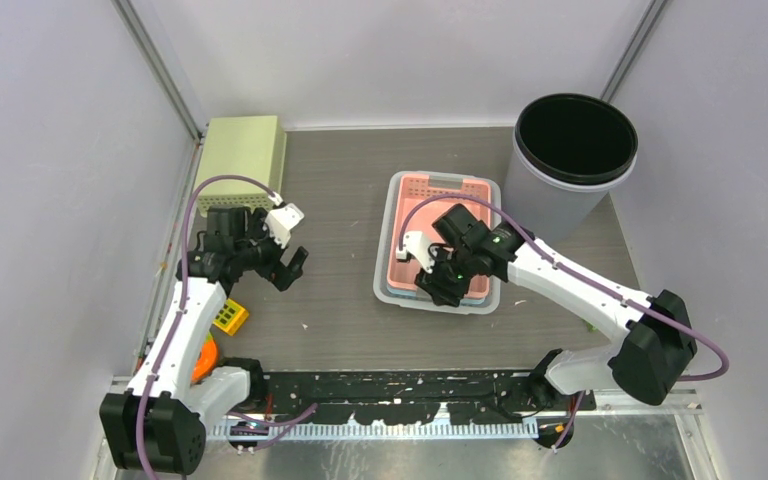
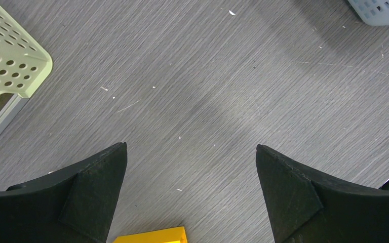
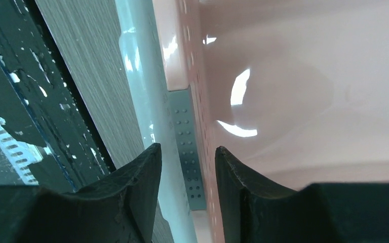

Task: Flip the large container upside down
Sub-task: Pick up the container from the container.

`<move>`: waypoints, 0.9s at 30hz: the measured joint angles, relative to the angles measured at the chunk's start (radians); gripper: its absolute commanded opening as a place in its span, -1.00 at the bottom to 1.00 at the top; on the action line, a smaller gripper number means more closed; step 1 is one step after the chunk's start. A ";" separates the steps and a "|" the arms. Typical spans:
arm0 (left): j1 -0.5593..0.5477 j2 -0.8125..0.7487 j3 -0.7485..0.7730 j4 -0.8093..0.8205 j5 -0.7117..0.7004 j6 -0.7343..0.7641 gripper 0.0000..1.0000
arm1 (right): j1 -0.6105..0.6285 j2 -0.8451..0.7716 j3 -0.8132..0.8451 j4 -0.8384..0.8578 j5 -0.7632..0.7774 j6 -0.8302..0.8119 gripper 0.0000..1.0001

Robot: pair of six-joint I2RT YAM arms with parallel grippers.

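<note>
Right wrist: jaws astride container rim (image 3: 185, 136)

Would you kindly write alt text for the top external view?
The right gripper is at the near rim of a pink basket in the middle. The left gripper hangs open on the left; a grey bin stands far right.

Left arm (image 1: 175, 335) and right arm (image 1: 570, 285) had white links and black joints. A purple cable (image 1: 230, 179) looped off each wrist. Fingers (image 2: 93, 195) were matte black wedges.
</note>
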 measured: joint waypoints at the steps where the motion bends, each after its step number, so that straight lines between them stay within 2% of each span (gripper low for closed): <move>1: 0.000 0.000 0.000 0.001 0.000 0.000 0.99 | 0.000 0.000 -0.010 0.000 0.003 0.000 -0.07; 2: 0.000 0.000 0.000 0.001 0.000 0.000 0.99 | 0.000 0.000 -0.017 0.003 0.003 0.001 -0.11; 4: 0.000 0.001 0.000 0.001 0.000 0.000 0.99 | 0.000 -0.002 -0.019 0.008 0.002 -0.001 -0.38; 6: 0.000 0.001 0.000 0.003 0.000 -0.002 0.99 | 0.000 -0.003 -0.019 0.008 0.005 -0.008 -0.52; 15: 0.000 0.007 -0.003 0.013 0.000 -0.002 0.99 | 0.004 -0.004 -0.018 0.003 -0.010 -0.038 -0.80; 18: 0.000 0.007 -0.004 0.014 0.000 -0.002 0.99 | 0.004 -0.005 -0.014 -0.010 -0.023 -0.049 -0.96; 27: 0.000 0.008 -0.005 0.015 0.000 -0.002 0.99 | 0.004 -0.066 0.010 -0.079 -0.061 -0.065 -0.99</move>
